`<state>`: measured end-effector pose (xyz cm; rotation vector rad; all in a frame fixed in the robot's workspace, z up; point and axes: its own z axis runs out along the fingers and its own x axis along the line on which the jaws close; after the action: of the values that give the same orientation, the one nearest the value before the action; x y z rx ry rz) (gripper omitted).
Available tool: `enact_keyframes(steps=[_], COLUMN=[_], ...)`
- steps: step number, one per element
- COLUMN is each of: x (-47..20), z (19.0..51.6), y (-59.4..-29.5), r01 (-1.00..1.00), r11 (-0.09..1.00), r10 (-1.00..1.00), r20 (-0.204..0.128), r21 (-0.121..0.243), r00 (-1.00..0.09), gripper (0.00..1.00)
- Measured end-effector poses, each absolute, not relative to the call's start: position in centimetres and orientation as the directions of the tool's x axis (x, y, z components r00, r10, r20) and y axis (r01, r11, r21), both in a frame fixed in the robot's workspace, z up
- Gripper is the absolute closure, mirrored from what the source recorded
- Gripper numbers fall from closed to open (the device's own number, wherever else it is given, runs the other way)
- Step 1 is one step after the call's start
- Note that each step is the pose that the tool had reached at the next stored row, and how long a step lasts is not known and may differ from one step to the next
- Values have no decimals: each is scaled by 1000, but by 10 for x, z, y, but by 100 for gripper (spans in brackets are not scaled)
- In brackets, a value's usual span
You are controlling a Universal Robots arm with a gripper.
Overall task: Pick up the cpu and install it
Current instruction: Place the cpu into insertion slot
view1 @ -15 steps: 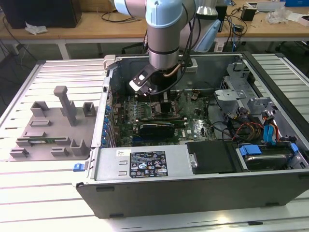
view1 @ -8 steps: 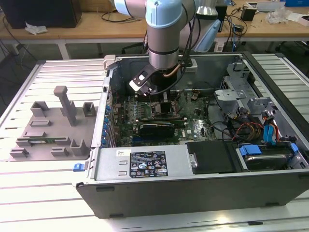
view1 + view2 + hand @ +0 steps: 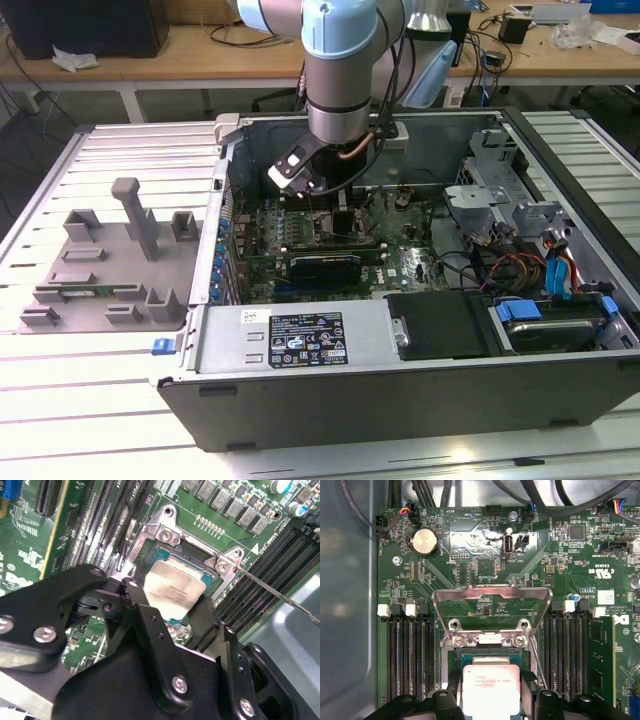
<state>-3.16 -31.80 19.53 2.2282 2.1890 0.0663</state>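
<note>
While the gripper (image 3: 172, 600) clamps its black fingers (image 3: 150, 630) against two opposite edges of the cpu (image 3: 175, 587), the chip lies flat between the jaws with its silver top up. The jaws are closed on it, one finger on each side, and its other two edges are free. In the first wrist view the same hold shows, with the cpu (image 3: 491, 687) centred between the two fingertips.

Just under the chip is the socket (image 3: 485, 656), whose dark rim shows around the cpu's far edge. The cpu is directly over the socket opening, but I cannot tell whether it is seated or a little above it. Beyond the socket, the metal load plate (image 3: 492, 597) stands swung up and open, hinged on a bracket with two screws. In the second wrist view a thin lever (image 3: 270, 587) runs away from that bracket. Rows of black memory slots (image 3: 407, 655) flank the socket on both sides, and a green memory stick (image 3: 600, 655) stands in one of them. Farther out on the motherboard (image 3: 485, 545) sits a round coin cell (image 3: 425, 541).

In the exterior view the arm (image 3: 340, 80) comes down from the top centre of the frame into the open case (image 3: 300, 400), with the gripper (image 3: 335, 215) low over the board. A grey fixture (image 3: 110, 260) lies at the exterior view's left on the slatted table (image 3: 90, 400), well apart from the case.
</note>
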Motion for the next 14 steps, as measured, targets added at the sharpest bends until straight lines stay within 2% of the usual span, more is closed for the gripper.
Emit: enact_keyframes(steps=[1, 7, 14], x=[-32, -31, -31], z=[195, 196, 214], y=[-318, -318, -318], r01=[999, 999, 999], r11=[-18, -18, -18], r10=[1000, 1000, 1000], r20=[17, 17, 15], r21=[42, 42, 42], r00=[17, 17, 17], gripper=[39, 39, 39])
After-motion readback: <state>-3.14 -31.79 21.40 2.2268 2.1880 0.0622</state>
